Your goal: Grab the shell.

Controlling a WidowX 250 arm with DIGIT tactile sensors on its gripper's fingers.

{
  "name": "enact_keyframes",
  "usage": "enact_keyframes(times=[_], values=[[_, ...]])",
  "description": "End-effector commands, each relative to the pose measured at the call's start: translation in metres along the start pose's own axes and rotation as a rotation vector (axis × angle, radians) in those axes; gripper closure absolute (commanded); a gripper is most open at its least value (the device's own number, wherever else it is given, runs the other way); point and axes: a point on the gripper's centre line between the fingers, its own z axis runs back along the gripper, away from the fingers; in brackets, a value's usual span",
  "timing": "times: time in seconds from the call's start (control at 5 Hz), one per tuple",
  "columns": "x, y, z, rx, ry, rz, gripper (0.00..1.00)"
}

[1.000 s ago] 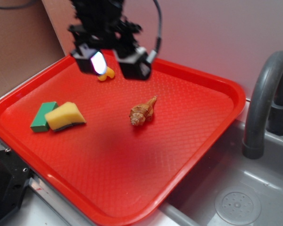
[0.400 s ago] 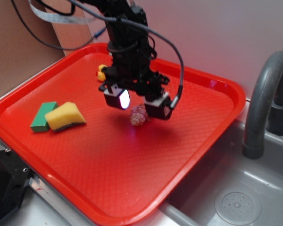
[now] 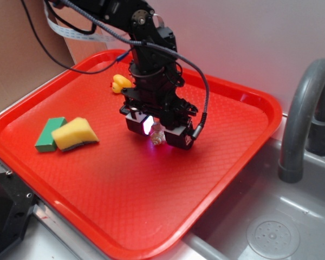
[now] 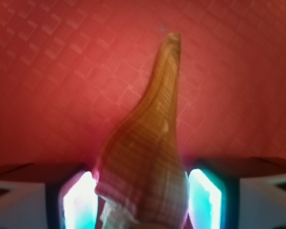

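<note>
Wrist: fingers (image 4: 81, 202) part-open, flanking shell (image 4: 148, 162), small gaps.

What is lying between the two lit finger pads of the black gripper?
The tan ribbed spiral shell lies between the gripper's two pads, its pointed tip reaching out over the red tray; the wrist view shows this best.

Even, soft room light. My pincer's (image 3: 158, 131) glowing pads (image 4: 80, 202) glare white-cyan, tinting the shell (image 4: 148, 157) pink. My wrist view is soft and blurred up close.

A red tray (image 3: 244, 141) carries shell (image 3: 157, 134), sponge (image 3: 67, 134) and duck (image 3: 119, 83).
</note>
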Motion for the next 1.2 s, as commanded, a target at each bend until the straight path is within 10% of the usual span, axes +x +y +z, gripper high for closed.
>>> enact_keyframes(times=[0.0, 0.4, 1.0], values=[[-0.005, 0.009, 0.037, 0.016, -0.011, 0.009, 1.0], [-0.01, 0.061, 0.136, 0.075, -0.005, 0.209, 1.0], [-0.03, 0.1, 0.207, -0.029, -0.112, 0.221, 1.0]])
